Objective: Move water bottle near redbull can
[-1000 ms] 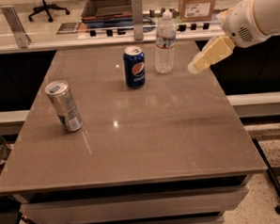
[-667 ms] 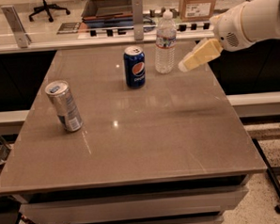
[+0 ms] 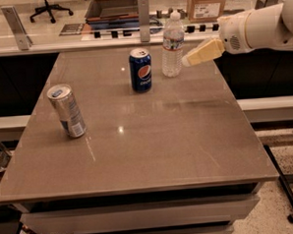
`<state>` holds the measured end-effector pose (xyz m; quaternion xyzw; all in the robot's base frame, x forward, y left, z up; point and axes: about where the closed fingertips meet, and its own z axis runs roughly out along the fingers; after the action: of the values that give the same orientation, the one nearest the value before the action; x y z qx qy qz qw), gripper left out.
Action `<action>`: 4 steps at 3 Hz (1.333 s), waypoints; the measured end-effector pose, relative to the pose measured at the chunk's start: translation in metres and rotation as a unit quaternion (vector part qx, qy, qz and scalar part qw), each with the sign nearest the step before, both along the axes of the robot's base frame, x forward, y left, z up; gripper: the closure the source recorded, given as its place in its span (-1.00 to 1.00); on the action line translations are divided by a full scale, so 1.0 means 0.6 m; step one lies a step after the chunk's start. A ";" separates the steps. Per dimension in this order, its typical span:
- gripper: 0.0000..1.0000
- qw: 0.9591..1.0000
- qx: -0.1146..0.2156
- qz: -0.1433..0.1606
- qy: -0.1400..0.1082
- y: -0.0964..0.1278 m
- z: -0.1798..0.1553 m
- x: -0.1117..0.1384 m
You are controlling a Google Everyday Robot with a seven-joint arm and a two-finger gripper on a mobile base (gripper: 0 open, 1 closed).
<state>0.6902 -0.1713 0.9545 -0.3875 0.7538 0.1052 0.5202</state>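
Observation:
The water bottle (image 3: 173, 44), clear ribbed plastic with a white cap and a white-and-red label, stands upright at the far side of the table. The redbull can (image 3: 67, 111), slim and silver with blue patches, stands at the table's left side, leaning slightly. My gripper (image 3: 187, 61) reaches in from the right on a white arm; its cream-coloured fingers (image 3: 203, 52) point left, and the tip is right beside the bottle's lower right side.
A dark-blue Pepsi can (image 3: 140, 70) stands just left of the bottle. The brown table (image 3: 152, 138) has open surface between the two cans. Behind it is a counter with a tray (image 3: 115, 10) and a cardboard box (image 3: 207, 2).
The gripper has moved left and slightly down toward the bottle, from well to its right to right beside it. The bottle and both cans have not moved.

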 end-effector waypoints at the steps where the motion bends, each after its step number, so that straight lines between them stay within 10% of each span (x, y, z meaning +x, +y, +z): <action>1: -1.00 0.999 0.031 0.008 -0.011 0.018 -0.005 0.029; 4: -1.00 0.996 0.074 0.052 -0.016 0.092 -0.036 0.068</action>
<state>0.7312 -0.1161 0.9329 -0.3880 0.7147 0.1813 0.5530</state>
